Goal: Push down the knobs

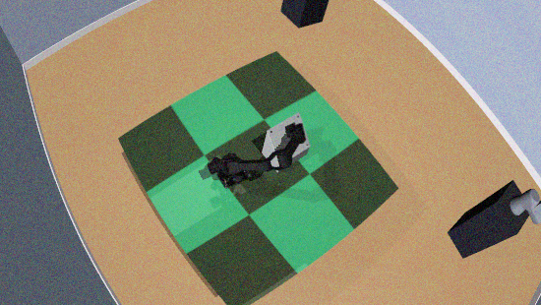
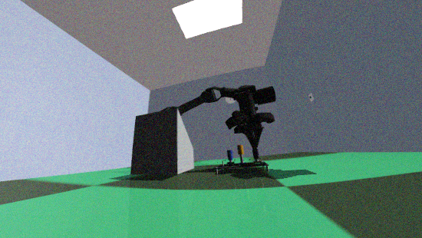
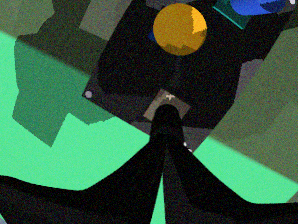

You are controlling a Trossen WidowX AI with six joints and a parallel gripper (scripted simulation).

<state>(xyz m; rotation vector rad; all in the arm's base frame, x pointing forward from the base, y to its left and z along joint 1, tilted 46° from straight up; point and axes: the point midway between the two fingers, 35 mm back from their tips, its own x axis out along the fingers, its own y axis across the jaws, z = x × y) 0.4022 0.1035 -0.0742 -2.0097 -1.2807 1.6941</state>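
Note:
The circuit board [image 2: 249,165] [image 3: 120,103] stands on short legs; the arm mostly hides it in the top view. The orange knob [image 2: 240,149] [image 3: 179,30] stands high, with a length of shaft showing below it. The blue knob [image 2: 230,154] [image 3: 257,5] stands lower beside it; the wrist view cuts it off at the top edge, and its seating is too small to tell. My gripper [image 2: 255,158] [image 3: 164,141] is shut and empty, pointing down at the board's end over a small tan square part [image 3: 184,108]. It is beside the orange knob, apart from both knobs. Whether the tips touch the part is unclear.
The arm's pedestal [image 1: 271,143] [image 2: 153,146] stands beside the board. A teal part [image 3: 231,17] lies by the blue knob. Black blocks stand farther out, one [image 1: 305,12] at the top and one [image 1: 489,221] at the right beside a pale cylinder [image 1: 525,202].

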